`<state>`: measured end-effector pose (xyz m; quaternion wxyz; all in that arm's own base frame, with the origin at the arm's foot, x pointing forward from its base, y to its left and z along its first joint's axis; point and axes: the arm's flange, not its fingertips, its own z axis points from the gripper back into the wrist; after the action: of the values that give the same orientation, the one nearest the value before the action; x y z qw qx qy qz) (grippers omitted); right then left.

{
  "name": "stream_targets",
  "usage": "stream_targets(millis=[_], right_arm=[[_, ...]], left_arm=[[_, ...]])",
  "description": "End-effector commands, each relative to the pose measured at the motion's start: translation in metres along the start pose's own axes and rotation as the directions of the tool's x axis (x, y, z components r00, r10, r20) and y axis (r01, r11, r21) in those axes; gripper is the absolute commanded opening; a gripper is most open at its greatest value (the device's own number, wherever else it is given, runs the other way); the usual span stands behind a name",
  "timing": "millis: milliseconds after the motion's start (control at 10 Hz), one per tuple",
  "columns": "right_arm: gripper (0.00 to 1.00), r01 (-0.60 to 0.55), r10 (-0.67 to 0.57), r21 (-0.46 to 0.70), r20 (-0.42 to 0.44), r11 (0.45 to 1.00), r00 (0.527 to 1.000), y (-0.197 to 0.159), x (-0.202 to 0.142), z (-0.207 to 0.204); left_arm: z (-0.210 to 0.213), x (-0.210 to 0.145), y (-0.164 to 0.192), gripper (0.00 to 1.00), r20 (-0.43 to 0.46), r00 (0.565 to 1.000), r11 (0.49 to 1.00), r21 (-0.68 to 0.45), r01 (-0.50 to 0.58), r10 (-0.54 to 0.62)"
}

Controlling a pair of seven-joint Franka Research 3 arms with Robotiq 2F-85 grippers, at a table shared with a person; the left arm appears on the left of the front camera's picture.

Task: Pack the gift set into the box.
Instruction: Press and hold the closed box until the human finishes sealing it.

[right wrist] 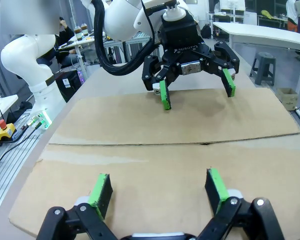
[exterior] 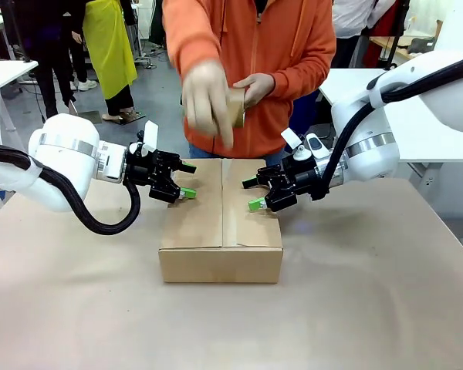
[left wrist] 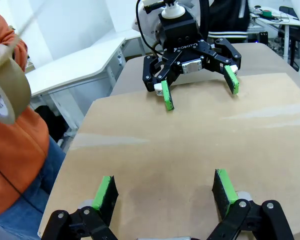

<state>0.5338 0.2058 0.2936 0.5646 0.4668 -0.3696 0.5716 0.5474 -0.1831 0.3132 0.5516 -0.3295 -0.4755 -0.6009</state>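
The box [exterior: 220, 231] sits mid-table with its top flaps folded shut and a seam running down the middle. My left gripper [exterior: 184, 181] is open, its green pads over the box's left flap [left wrist: 190, 145]. My right gripper [exterior: 252, 193] is open over the right flap [right wrist: 155, 165]. The two grippers face each other across the seam. In the left wrist view my own gripper [left wrist: 165, 190] spreads wide, with the right gripper [left wrist: 200, 82] opposite. In the right wrist view my own gripper [right wrist: 159, 190] is open, facing the left gripper [right wrist: 196, 85]. The gift set is out of view.
A person in an orange top stands at the far edge, holding a roll of brown tape [exterior: 235, 106] in both hands above the box's far end; the tape roll [left wrist: 7, 90] is also at the left of the left wrist view. The brown table [exterior: 370, 308] spreads around the box.
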Motion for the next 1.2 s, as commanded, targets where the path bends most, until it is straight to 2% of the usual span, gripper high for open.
stream_targets(millis=[0,1100], right_arm=[[1.0,-0.003,0.003,-0.003,-0.004,1.0,1.0,0.0001,-0.0006,-0.0038],[1.0,-0.003,0.003,-0.003,-0.004,1.0,1.0,0.0001,-0.0006,-0.0038]], left_arm=[[0.0011,-0.0012,-0.0046,1.0,-0.006,1.0,1.0,-0.009,0.005,-0.005],[0.0011,-0.0012,-0.0046,1.0,-0.006,1.0,1.0,-0.009,0.005,-0.005]])
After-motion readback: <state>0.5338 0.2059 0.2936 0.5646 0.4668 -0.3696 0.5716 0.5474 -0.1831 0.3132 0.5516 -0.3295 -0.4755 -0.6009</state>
